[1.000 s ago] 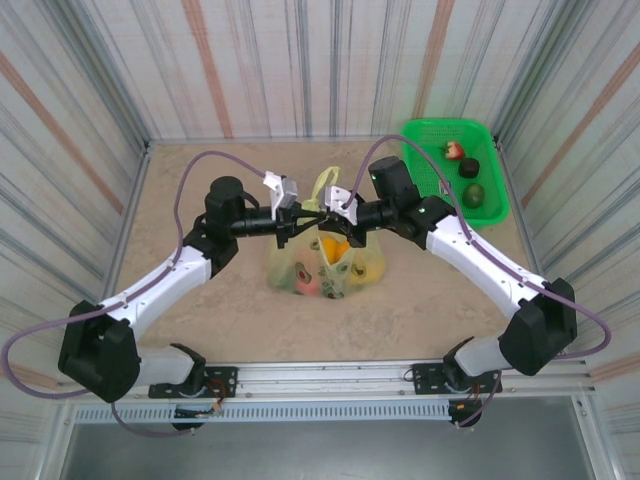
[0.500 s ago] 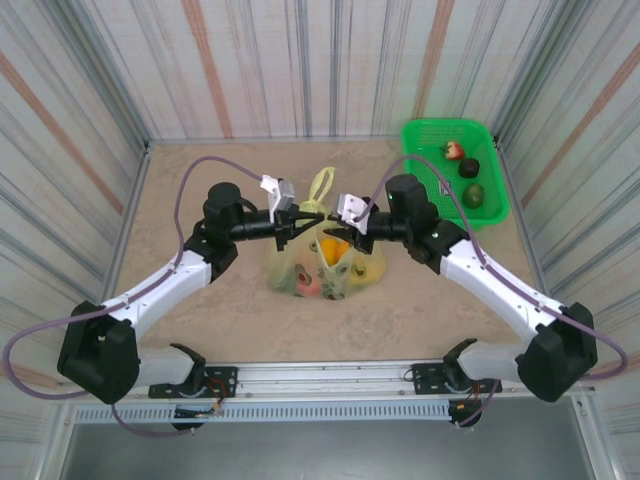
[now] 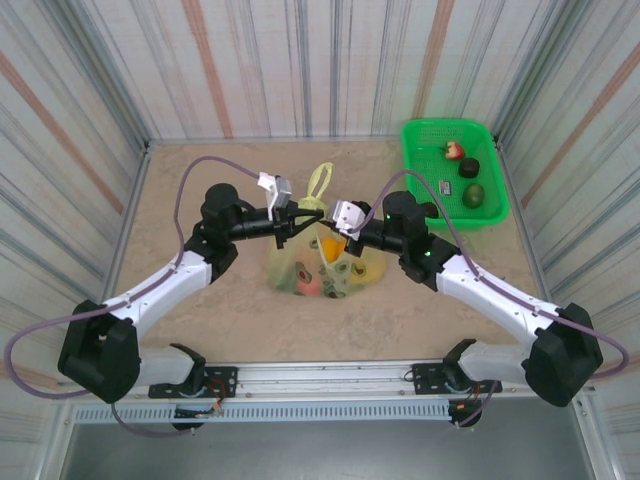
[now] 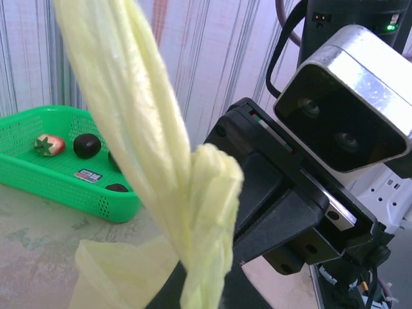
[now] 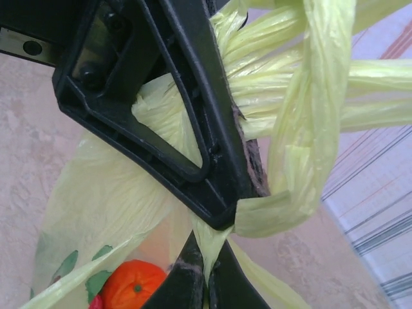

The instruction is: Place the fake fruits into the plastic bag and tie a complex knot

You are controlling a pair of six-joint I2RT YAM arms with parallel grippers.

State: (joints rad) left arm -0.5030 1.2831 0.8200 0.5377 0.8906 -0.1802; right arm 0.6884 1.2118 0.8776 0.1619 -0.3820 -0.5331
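The right fingers (image 5: pixel 187 283) are pressed together, clamped on a thin strip of the plastic bag (image 3: pixel 345 270) at its handle. The left fingers (image 5: pixel 215 145) are closed on the twisted handle strand (image 4: pixel 148 161) just beside them. In the left wrist view the strand runs steeply, from upper left to lower centre. The bag rests on the surface (image 3: pixel 200 310) between the arms. Its free handle loop (image 3: pixel 318 185) points toward the far wall. An orange (image 5: pixel 132 286) lies inside.

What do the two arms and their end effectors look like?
The left arm and right arm: white links, black joints and bases, a purplish-grey cable along each. The left end effector and right end effector: black, each with a silver camera box.
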